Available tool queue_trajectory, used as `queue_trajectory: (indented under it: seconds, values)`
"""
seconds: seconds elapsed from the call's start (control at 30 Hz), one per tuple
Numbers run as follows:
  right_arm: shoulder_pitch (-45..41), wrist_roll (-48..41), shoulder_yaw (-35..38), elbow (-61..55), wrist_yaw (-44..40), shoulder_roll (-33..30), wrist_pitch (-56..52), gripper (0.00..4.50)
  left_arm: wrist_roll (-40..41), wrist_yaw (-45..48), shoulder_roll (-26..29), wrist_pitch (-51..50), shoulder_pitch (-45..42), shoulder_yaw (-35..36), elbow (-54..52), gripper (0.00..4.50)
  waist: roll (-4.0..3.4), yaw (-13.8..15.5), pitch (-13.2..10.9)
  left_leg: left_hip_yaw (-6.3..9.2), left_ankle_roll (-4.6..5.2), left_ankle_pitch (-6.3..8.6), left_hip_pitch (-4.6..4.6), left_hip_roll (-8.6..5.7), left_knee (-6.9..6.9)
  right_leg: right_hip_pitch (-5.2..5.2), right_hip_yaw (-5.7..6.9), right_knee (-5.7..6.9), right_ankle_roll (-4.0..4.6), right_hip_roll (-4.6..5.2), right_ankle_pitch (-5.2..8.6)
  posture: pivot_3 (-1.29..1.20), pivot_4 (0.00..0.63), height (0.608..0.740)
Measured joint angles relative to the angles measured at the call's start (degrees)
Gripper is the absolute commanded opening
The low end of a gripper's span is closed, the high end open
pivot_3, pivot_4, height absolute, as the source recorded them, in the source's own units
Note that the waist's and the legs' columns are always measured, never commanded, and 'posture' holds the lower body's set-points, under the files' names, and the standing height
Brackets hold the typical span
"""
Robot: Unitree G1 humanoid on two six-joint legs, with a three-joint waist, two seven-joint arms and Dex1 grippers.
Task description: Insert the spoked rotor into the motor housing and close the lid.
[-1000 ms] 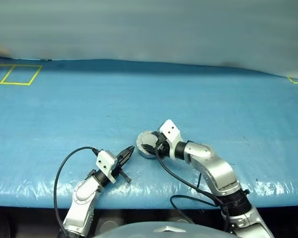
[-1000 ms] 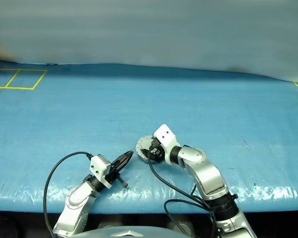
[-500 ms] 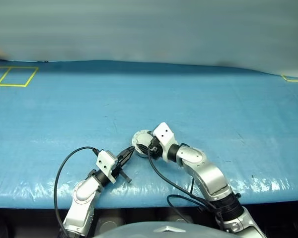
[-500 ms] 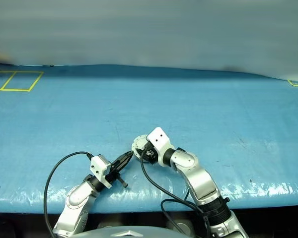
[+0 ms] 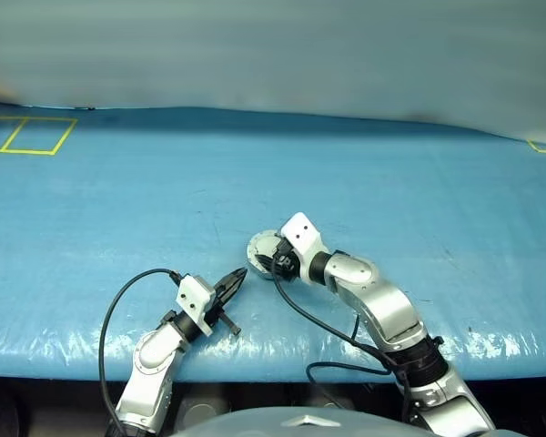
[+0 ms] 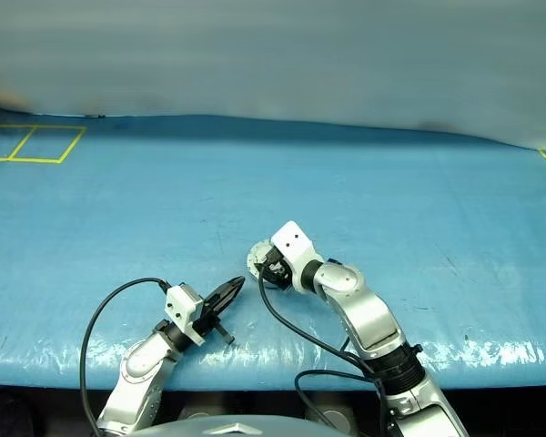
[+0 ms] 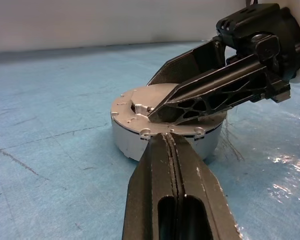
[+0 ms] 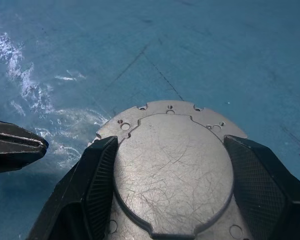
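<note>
**Lid down on the housing, right pincer astride it**

Motor housing (image 7: 165,132) sits on the blue counter (image 5: 118,200), near the front edge and about at the middle, with the lid (image 8: 172,167) lying flat on top. The spoked rotor I cannot see; I judge it is already inside, under the lid.

The right pincer (image 8: 172,195) is part open, closed on the lid, one finger at each side of its raised middle, and whether the fingers touch the rim I cannot tell. The left pincer (image 7: 171,145) is fully closed and holds nothing; its tip points at the near wall of the housing, just beside it.

The step in hand seems to be seating the lid. To do it well, the right pincer should press evenly from both sides, so the lid goes down flat and the case does not slide. The closed left tip could brace the case against sliding.

The left wrist view shows the side wall and the lid's flange sitting flush. The right wrist view shows the scratched top face and its small holes. The head views give only the general position.
</note>
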State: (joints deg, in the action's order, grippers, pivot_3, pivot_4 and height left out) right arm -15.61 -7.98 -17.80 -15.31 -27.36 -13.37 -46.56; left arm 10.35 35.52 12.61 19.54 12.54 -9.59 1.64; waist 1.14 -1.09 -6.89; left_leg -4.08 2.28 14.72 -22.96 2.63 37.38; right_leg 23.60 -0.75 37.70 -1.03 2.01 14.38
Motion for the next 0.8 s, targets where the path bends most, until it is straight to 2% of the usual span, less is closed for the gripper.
queue_trajectory:
  seconds: [0.2, 0.57, 0.8]
  values:
    - [-1.7, -2.7, 2.4, -1.5, 1.0, 1.2, -6.1, 3.04, 0.0, -0.1, 0.0, -0.1, 0.0, 0.0, 0.0, 0.00, -0.02, 0.0, 0.0, 0.03, 0.01, -0.01, -0.59, -0.02, 0.00, 0.27, 0.08, -0.01, -0.16, -0.02, -0.07, 0.00, 0.150, 0.740]
    - [-2.2, -4.7, 2.7, -3.5, 1.7, 0.8, -8.7, 3.04, 0.0, -0.4, -0.1, -0.1, 0.0, 0.0, 0.0, 0.00, -0.06, 0.0, -0.1, 0.03, 0.01, -0.01, -0.62, -0.05, 0.08, 0.24, 0.15, -0.03, -0.28, -0.09, -0.08, 0.00, 0.150, 0.740]
    - [-0.8, -4.4, 0.8, -3.5, 0.5, -1.7, -2.5, 3.04, 0.1, -0.4, -0.1, -0.1, -0.2, 0.0, 0.0, 0.00, -0.07, 0.0, -0.5, 0.02, 0.01, -0.01, -0.66, -0.06, 0.10, 0.27, 0.22, -0.03, -0.38, -0.22, -0.11, 0.00, 0.150, 0.740]
